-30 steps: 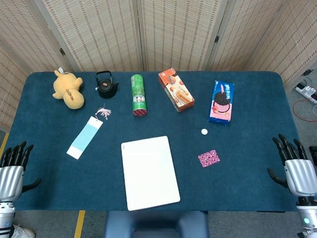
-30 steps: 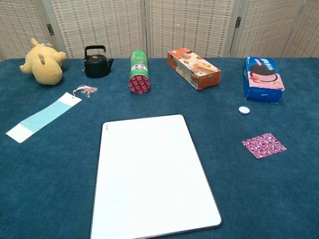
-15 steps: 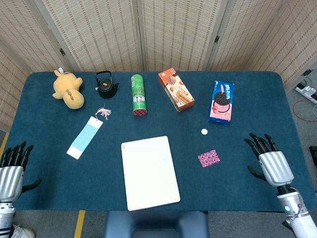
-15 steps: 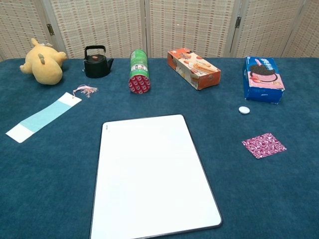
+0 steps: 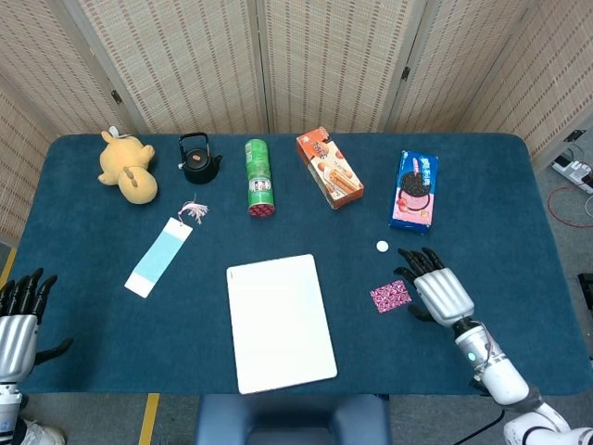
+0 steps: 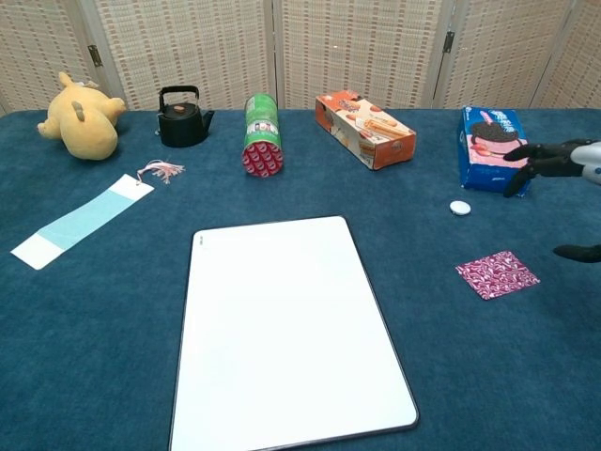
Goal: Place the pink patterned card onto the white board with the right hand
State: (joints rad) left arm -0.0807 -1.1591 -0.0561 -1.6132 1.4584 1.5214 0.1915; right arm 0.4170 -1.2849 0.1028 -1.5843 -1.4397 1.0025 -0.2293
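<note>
The pink patterned card [image 5: 390, 296] [image 6: 497, 274] lies flat on the blue table, to the right of the white board [image 5: 280, 322] [image 6: 287, 329]. My right hand [image 5: 435, 286] [image 6: 562, 178] hovers just right of the card with its fingers spread, holding nothing. In the chest view only its dark fingertips [image 6: 528, 154] enter from the right edge. My left hand [image 5: 17, 320] stays at the table's near left corner, fingers apart and empty.
Along the far side lie a yellow plush [image 5: 129, 165], black teapot [image 5: 198, 160], green can [image 5: 260, 178], orange box [image 5: 329, 168] and blue cookie box [image 5: 414, 190]. A small white disc [image 5: 382, 246] sits above the card. A blue bookmark [image 5: 159, 256] lies left of the board.
My right hand has moved left from the table's right edge to just beside the card. The left hand has not moved. Card and board have not moved.
</note>
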